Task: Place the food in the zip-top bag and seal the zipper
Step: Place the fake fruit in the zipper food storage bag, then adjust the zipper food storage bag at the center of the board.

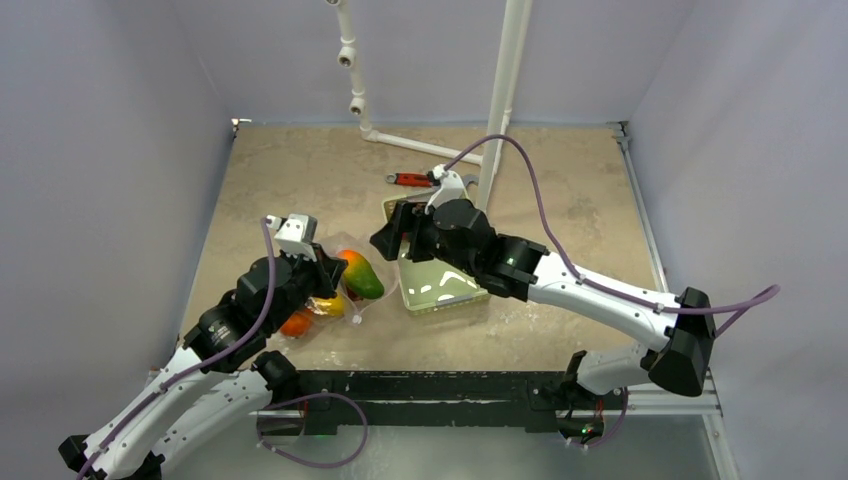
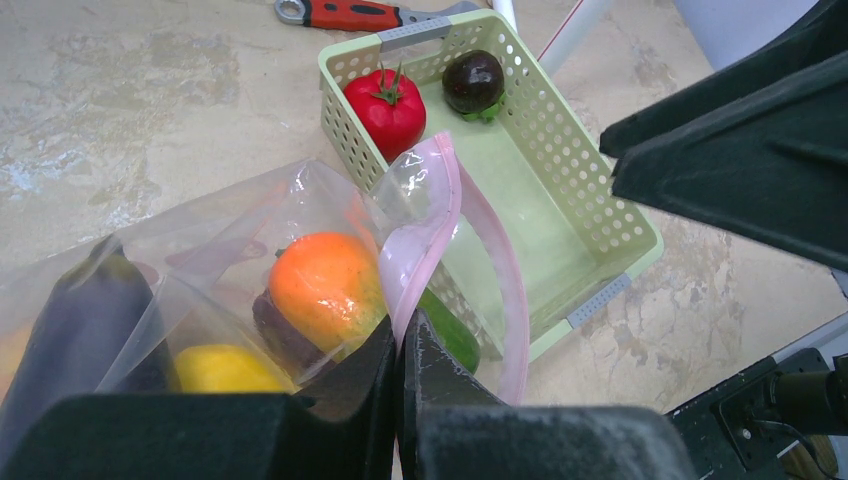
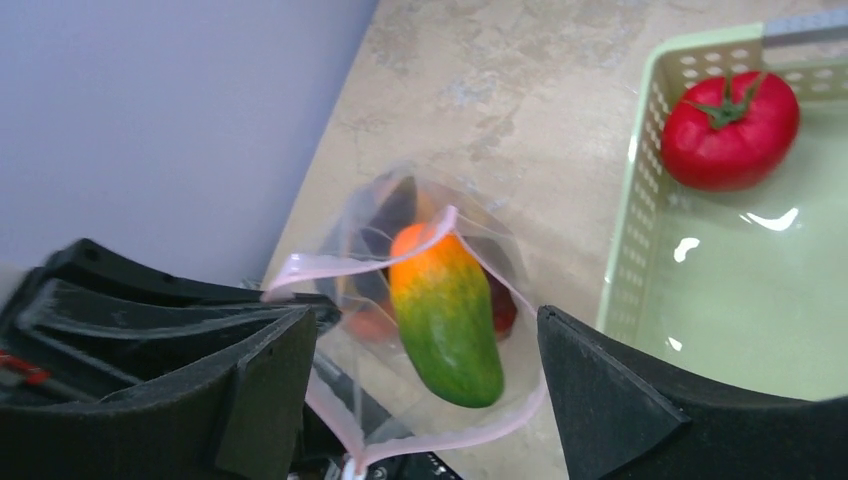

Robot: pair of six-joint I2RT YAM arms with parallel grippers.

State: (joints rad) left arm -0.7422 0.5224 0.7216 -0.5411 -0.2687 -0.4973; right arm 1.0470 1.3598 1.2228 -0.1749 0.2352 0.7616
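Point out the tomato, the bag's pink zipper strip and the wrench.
tomato (image 2: 387, 110), left wrist view, middle of its red body.
zipper strip (image 2: 427, 240), left wrist view, the wide pink band below its top bend.
wrench (image 2: 350, 14), left wrist view, its red handle.

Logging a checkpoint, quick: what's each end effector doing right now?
Left end effector: closed on the zipper of the zip-top bag.
Right end effector: open, holding nothing.

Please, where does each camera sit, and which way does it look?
Top external: above and behind, looking down on the table; left arm and right arm show.
Left wrist: looks past the left claw, shut on the zipper, toward the basket.
Right wrist: looks down through the open right claw at the zip-top bag.
Shared: both wrist views show the tomato.
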